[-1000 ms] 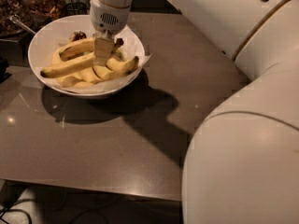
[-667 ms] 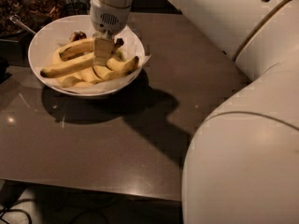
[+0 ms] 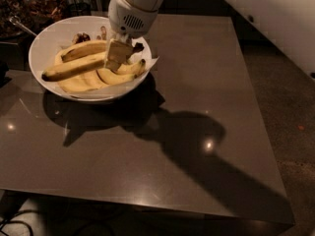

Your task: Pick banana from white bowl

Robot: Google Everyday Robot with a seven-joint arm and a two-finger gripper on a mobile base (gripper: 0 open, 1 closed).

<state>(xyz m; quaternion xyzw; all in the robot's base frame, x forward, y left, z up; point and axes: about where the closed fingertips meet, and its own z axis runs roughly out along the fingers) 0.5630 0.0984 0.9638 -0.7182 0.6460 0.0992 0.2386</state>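
Several bananas lie heaped in the white bowl (image 3: 49, 38), which stands near the far left corner of the dark grey table (image 3: 197, 82). Among them the banana (image 3: 74, 69) of the task, long and almost straight with a dark brown tip at its left end, lies across the middle of the heap, pointing from the bowl's left wall toward its right side. A shorter banana (image 3: 84, 50) lies just behind it, and a more arched one (image 3: 124, 73) curves along the near right rim.

The tool (image 3: 118, 57) comes down from the white arm (image 3: 132, 6) above and sits right at the long banana's right end (it covers that end from this view). The tool is closed on a banana.

Some small dark bits (image 3: 81, 37) lie at the far inner wall of the bowl. The bowl and the arm cast a broad shadow (image 3: 187, 141) across the table toward its near right corner.
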